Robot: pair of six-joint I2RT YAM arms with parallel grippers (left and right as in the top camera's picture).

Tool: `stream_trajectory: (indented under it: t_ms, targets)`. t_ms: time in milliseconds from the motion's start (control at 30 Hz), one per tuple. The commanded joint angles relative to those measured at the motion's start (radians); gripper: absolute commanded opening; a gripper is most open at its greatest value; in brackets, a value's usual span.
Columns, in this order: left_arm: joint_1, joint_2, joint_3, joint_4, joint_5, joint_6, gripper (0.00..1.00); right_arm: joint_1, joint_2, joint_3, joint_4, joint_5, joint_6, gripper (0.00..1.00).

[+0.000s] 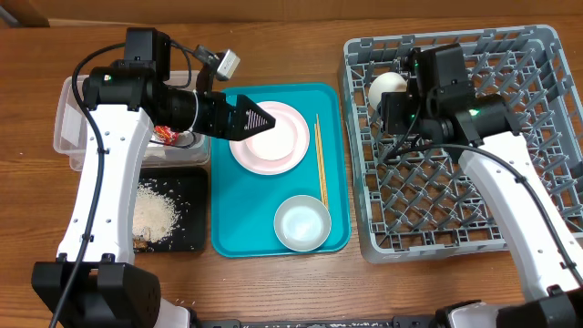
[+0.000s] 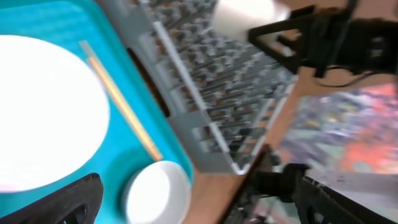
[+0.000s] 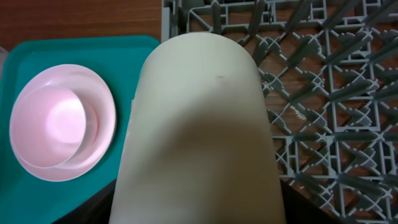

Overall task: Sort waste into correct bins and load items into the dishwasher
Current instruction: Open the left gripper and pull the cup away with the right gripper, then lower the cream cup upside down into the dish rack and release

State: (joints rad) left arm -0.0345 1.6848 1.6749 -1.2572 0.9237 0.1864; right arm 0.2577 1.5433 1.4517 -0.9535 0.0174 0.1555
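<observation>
My right hand (image 1: 401, 102) grips the cup (image 3: 199, 124) round its smooth wall, rack (image 1: 455, 210) just beneath. It's light, slick, breakable. My left hand (image 1: 260, 118) gapes wide, empty, above the bowl (image 3: 53, 121) on the plate (image 3: 104, 109). I'd pinch its rim.

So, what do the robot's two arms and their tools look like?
The left arm and right arm have white, rounded shells with black joints and black bases. Black cables loop near the wrists, and a small green light shows on the right one. The left tool and right tool are black; the left one tapers to a point.
</observation>
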Motion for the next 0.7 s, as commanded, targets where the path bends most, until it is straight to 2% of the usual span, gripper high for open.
stream_trajectory:
  t_ms: [0,233,667]
  targets:
    - [0.002,-0.008,0.016,0.001,-0.155,0.008,1.0,0.003,0.037,0.025,0.019,0.027,0.006,0.49]
    - [0.002,-0.008,0.016,0.001,-0.229,0.008,1.0,0.003,0.087,0.021,0.058,0.027,0.006,0.49]
    - [0.002,-0.008,0.016,0.002,-0.229,0.008,1.0,0.002,0.196,0.02,0.1,0.08,0.006,0.49]
